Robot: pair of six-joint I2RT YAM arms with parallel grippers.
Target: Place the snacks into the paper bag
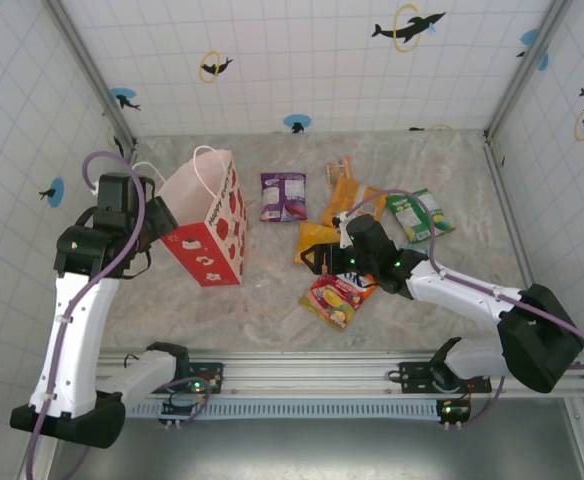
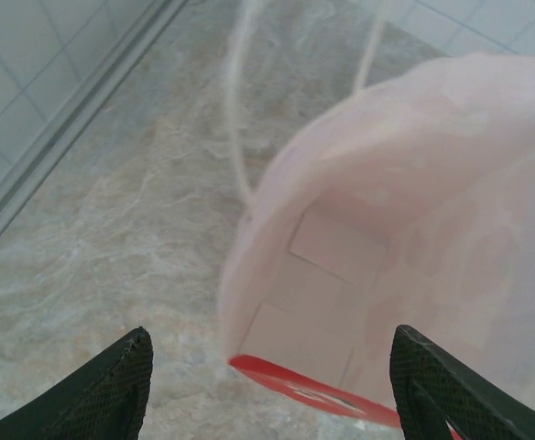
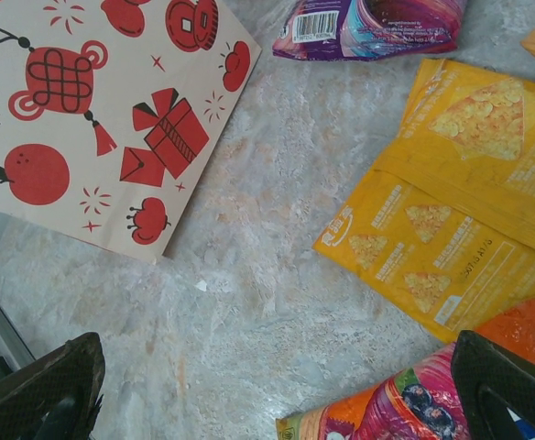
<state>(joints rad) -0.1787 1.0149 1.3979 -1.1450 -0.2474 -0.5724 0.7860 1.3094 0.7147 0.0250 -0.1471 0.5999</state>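
Observation:
The paper bag (image 1: 212, 222) stands tilted at the left of the table, its white mouth (image 2: 387, 238) facing my left gripper (image 1: 160, 216). That gripper (image 2: 272, 390) is open, and the bag's near rim lies loose between its fingers (image 2: 112, 390). Snacks lie to the right of the bag: a purple packet (image 1: 283, 195), an orange one (image 1: 354, 197), a yellow-orange one (image 1: 317, 238), a green one (image 1: 420, 215) and a red-yellow one (image 1: 337, 297). My right gripper (image 1: 320, 262) hovers open over bare table (image 3: 277, 403), with the red-yellow packet (image 3: 414, 403) by its right finger.
A thin orange bar (image 1: 340, 168) lies behind the orange packet. White tiled walls and metal posts (image 1: 92, 70) close in the table. The printed side of the bag (image 3: 93, 110) is to the left of my right gripper, with bare marble (image 3: 249, 275) between.

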